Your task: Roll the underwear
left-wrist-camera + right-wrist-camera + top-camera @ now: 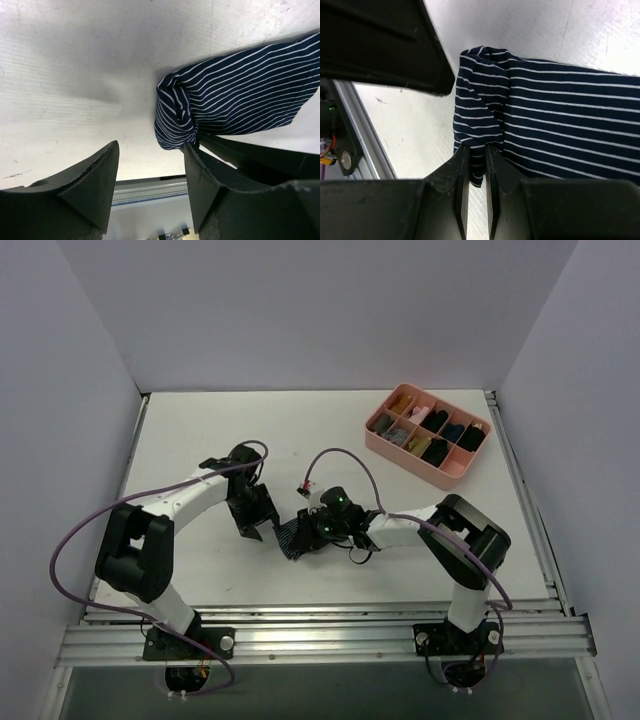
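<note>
The underwear (291, 539) is a dark navy cloth with thin light stripes, lying partly rolled on the white table between the two arms. In the right wrist view my right gripper (477, 149) is shut on a fold at the near end of the underwear (555, 120). In the left wrist view my left gripper (150, 147) stands open just off the rolled end of the underwear (235, 97), with nothing between its fingers. The cloth's end lies against the tip of its right finger (200, 170). From above, the left gripper (256, 521) sits left of the cloth and the right gripper (313, 531) on it.
A pink divided tray (410, 464) with small rolled bundles stands at the back right. The aluminium rail (320, 635) runs along the table's near edge. White walls close the table on three sides.
</note>
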